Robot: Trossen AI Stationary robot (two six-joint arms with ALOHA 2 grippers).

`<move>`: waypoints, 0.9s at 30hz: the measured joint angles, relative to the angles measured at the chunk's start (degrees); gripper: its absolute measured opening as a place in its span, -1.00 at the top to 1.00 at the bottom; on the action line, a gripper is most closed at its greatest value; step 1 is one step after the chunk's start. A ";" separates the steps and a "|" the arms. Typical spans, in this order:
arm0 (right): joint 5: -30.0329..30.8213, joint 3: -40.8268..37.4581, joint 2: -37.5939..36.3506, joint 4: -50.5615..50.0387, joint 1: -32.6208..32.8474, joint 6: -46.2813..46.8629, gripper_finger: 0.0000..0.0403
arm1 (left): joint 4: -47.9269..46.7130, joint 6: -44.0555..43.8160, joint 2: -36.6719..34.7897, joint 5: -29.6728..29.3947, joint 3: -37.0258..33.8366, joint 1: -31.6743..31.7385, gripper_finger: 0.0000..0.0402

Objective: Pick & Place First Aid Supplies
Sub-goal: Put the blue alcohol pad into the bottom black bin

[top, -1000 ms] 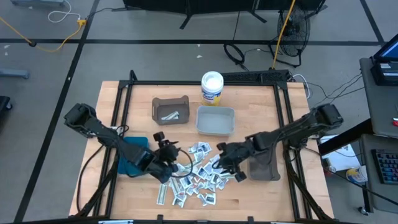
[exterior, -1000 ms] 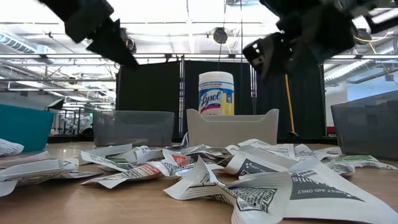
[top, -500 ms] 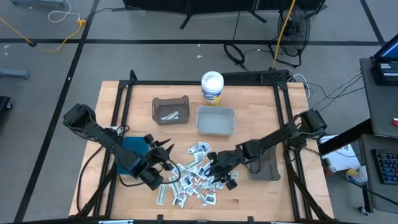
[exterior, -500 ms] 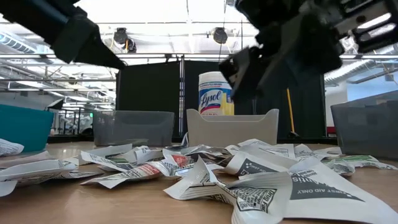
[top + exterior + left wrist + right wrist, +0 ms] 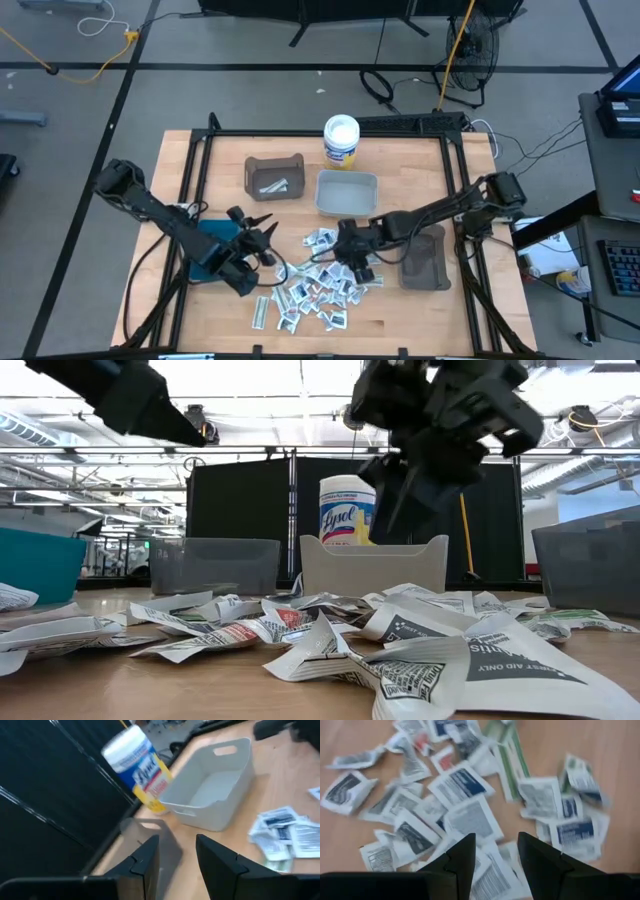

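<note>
A: Packets [image 5: 315, 285]?
B: Heaped near the table's front edge. My right gripper [image 5: 492, 851] hangs above, fingers parted, empty, lining up a pick.
A: Left gripper [image 5: 176, 854]?
B: Parted, empty, raised beside the teal bin [image 5: 212, 250].

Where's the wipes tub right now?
In the high view the wipes tub stands at the table's far edge, near the middle, just behind the light grey bin.

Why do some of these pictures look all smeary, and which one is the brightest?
Left wrist view: the white tub is streaked by motion blur. Right wrist view: the packets are soft, blurrier toward the edges. Low view: bright ceiling lights wash out the top, the dark arms are blurred silhouettes, and the nearest packet is fuzzy. High view: even light, nothing smeared.
</note>
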 joint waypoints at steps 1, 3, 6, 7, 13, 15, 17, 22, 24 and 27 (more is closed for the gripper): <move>-0.39 0.00 0.00 -1.19 -0.31 0.55 0.30 | 0.69 0.26 -0.02 1.23 0.00 0.32 0.34; -2.03 0.00 0.00 -2.79 -0.69 0.86 0.30 | 1.38 1.88 -0.02 3.89 0.00 1.01 0.34; -2.92 -0.18 0.00 -3.06 -0.22 1.59 0.30 | 1.90 2.75 -0.01 6.13 0.00 1.92 0.34; -2.96 -0.36 0.00 -2.98 0.00 2.12 0.30 | 1.99 2.73 -0.02 6.30 0.00 2.13 0.34; -2.95 -3.42 0.00 -1.33 1.02 6.67 0.30 | 1.98 2.16 0.00 7.39 0.00 3.13 0.34; -2.71 -4.62 0.00 -1.00 1.05 7.78 0.30 | 2.00 1.56 0.00 7.54 0.00 3.15 0.34; -2.68 -5.29 0.00 0.01 1.05 9.07 0.30 | 2.00 1.27 -0.02 7.57 0.00 3.12 0.34; -3.17 -6.40 0.18 2.29 1.34 12.20 0.30 | 2.04 1.20 0.00 7.57 0.00 3.15 0.34; -4.51 -6.77 1.30 3.49 1.42 12.83 0.30 | 2.08 1.28 -0.01 7.55 0.00 3.15 0.34; -4.52 -7.21 1.31 3.34 1.51 13.56 0.30 | 2.11 1.32 0.00 7.55 0.00 3.15 0.34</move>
